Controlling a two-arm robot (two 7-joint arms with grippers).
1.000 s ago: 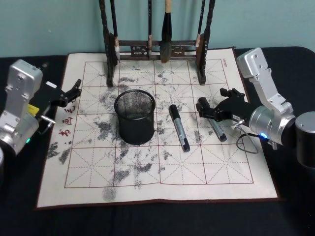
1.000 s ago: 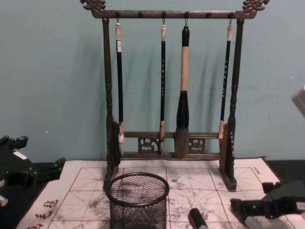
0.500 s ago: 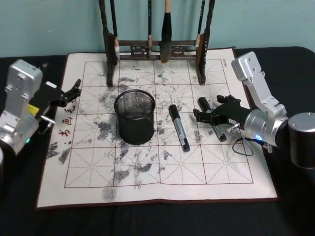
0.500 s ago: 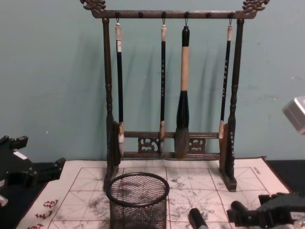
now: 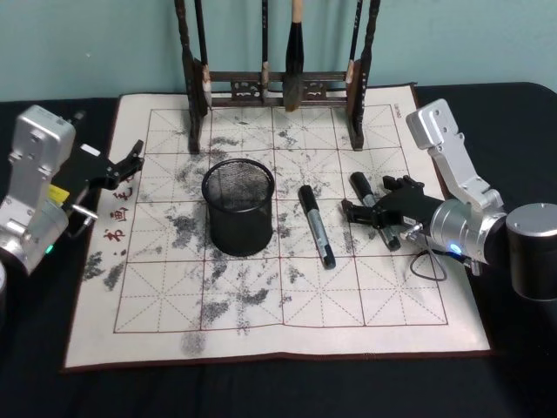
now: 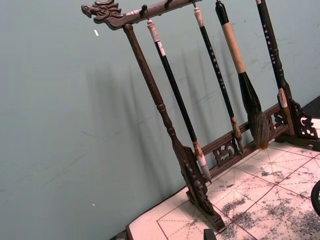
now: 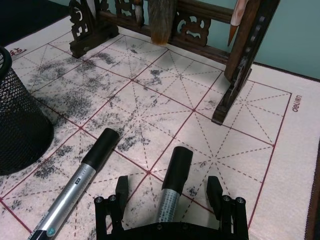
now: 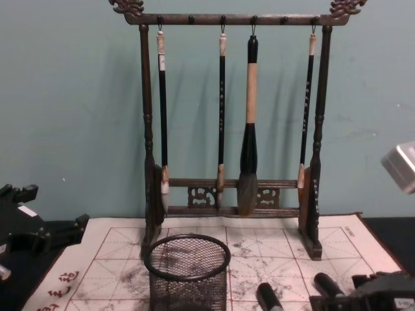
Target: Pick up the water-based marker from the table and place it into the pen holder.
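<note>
Head view: on the ink-smudged mat (image 5: pixel 261 322) the right gripper (image 5: pixel 372 202) straddles the marker (image 5: pixel 359 183) at the pen holder's (image 5: pixel 238 218) 3 o'clock; the left gripper (image 5: pixel 132 158) idles at 9. Right wrist view: its fingers (image 7: pixel 122 189) stand wide, clear of the marker. Chest view: the brush rack (image 8: pixel 233 194) fronts a teal wall (image 8: pixel 78 97).

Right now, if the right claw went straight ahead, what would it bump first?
The right claw, open, straddles the right-hand marker, so it would probably meet that marker first; beyond lies bare mat, then the brush rack.
</note>
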